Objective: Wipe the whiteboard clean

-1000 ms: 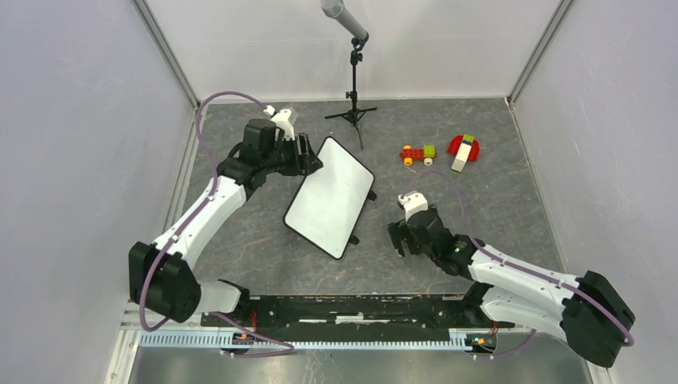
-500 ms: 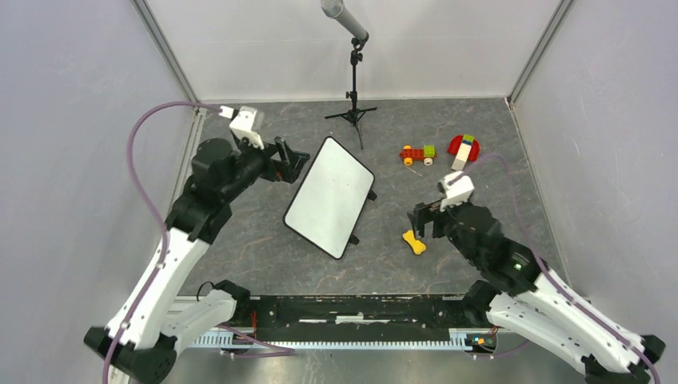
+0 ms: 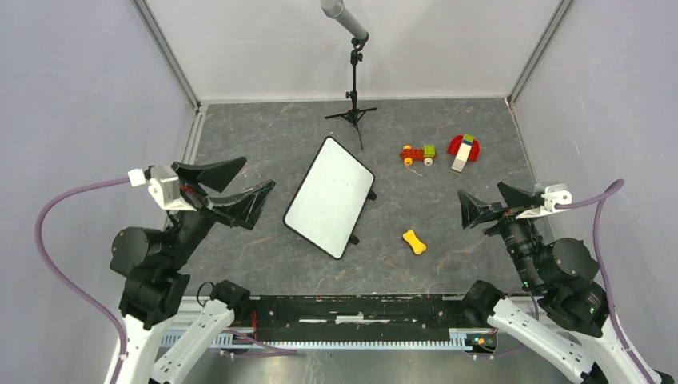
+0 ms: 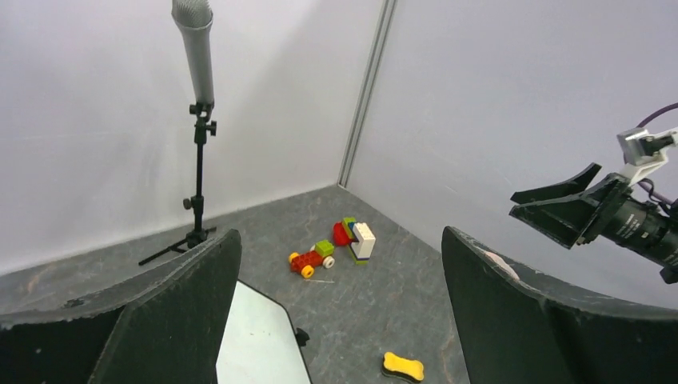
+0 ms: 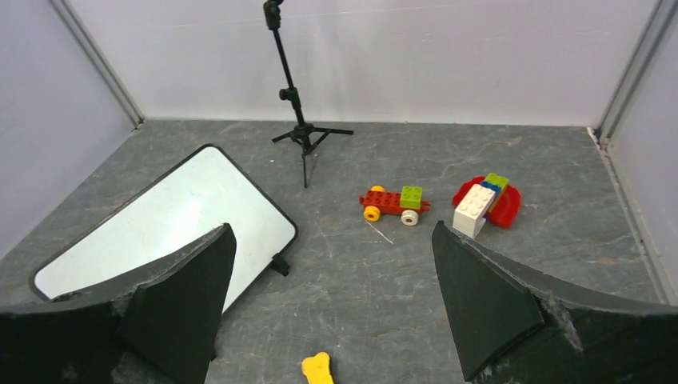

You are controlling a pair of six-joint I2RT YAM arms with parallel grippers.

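The whiteboard point(image 3: 329, 196) lies tilted in the middle of the grey table, and its white face shows no writing. It also shows in the left wrist view point(image 4: 256, 344) and the right wrist view point(image 5: 168, 220). A yellow bone-shaped eraser point(image 3: 413, 242) lies on the table to the right of the board, apart from it, also seen from the left wrist point(image 4: 402, 366) and the right wrist point(image 5: 318, 370). My left gripper point(image 3: 259, 172) is open, empty and raised left of the board. My right gripper point(image 3: 480, 188) is open, empty and raised right of the eraser.
A microphone on a black tripod stand point(image 3: 352, 80) stands behind the board. A red toy car point(image 3: 417, 154) and a red and white brick build point(image 3: 463, 150) sit at the back right. Pale walls enclose the table on three sides.
Both arms have drawn back and risen away from the board. As the right gripper left, the yellow eraser came into view lying on the table. The board has not moved.
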